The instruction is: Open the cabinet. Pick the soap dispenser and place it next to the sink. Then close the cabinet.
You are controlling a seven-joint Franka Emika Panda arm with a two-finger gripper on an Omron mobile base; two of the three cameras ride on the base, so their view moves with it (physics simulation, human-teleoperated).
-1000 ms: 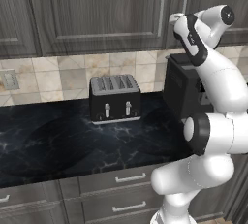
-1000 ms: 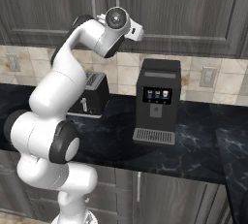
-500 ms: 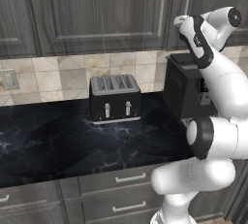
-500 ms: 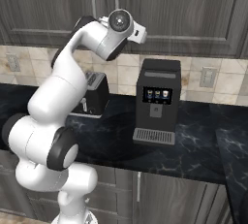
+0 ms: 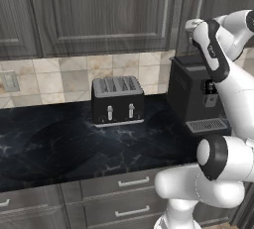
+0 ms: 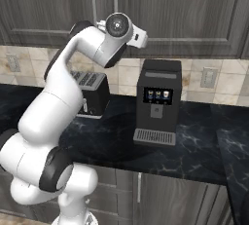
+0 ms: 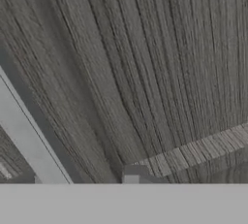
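Grey-brown cabinet slightly open, hand raised to its handles

Wood-grain cabinet (image 5: 109,15) hangs above the toaster (image 5: 117,100), left door closed, right door slightly open, silver bar handles (image 6: 92,2) meeting at the middle. Since a second ago the arm has swung right and lifted. The hand presses close to the door panel; whether it is wide or narrow cannot be told. Right of the toaster, a coffee machine (image 6: 156,101) stands on the black marble bench (image 5: 59,143).

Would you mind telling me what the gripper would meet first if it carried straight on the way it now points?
Most likely the dark grey-brown wood-grain cabinet door, which lies straight ahead of the hand, with its long silver bar handle off to one side. The door looks close, though depth is unclear.
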